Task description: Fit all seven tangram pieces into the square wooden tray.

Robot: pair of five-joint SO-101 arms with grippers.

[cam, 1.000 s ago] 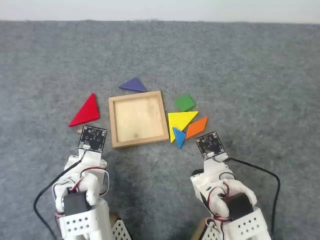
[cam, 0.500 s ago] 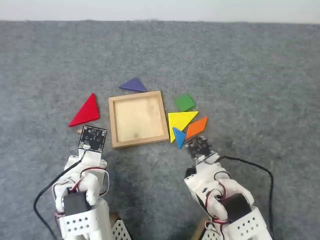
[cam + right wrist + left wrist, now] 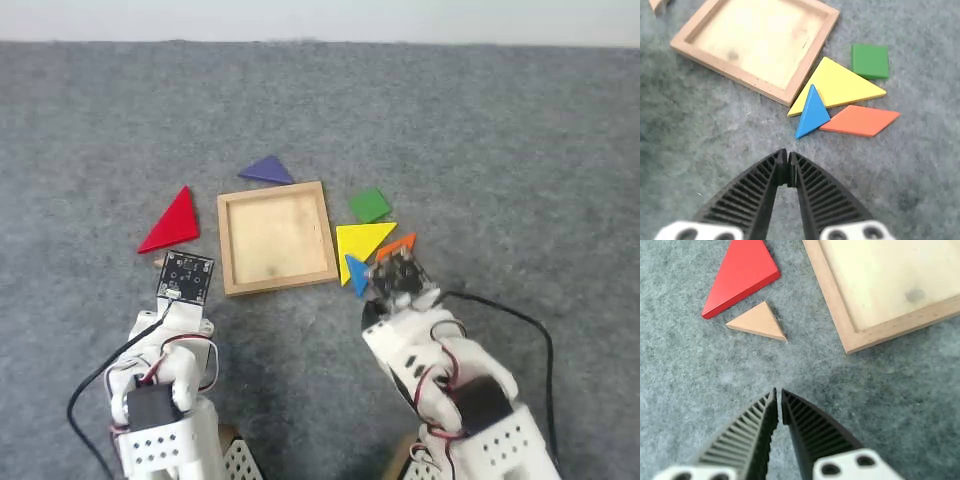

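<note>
The square wooden tray point(image 3: 229, 245) lies bare inside on the grey carpet, also seen as tray point(image 3: 850, 335) and tray point(image 3: 790, 85). A red triangle point(image 3: 173, 221) and a small tan triangle point(image 3: 758, 321) lie left of it, with the left gripper point(image 3: 778, 396) shut just short of the tan piece. A purple triangle point(image 3: 267, 169) sits behind the tray. To the right lie a green square point(image 3: 370, 205), a yellow triangle point(image 3: 362, 239), a blue triangle point(image 3: 354, 271) and an orange parallelogram point(image 3: 860, 120). The right gripper point(image 3: 788, 159) is shut, close in front of the blue triangle point(image 3: 811, 111).
Grey carpet covers the whole surface, with open room behind and to both sides of the pieces. A black cable point(image 3: 520, 340) trails from the right arm's wrist. The left arm's wrist point(image 3: 185, 277) hangs just left of the tray's near left corner.
The right arm has swung left and forward, so its wrist now covers part of the orange parallelogram and sits beside the blue triangle. The left arm has not moved.
</note>
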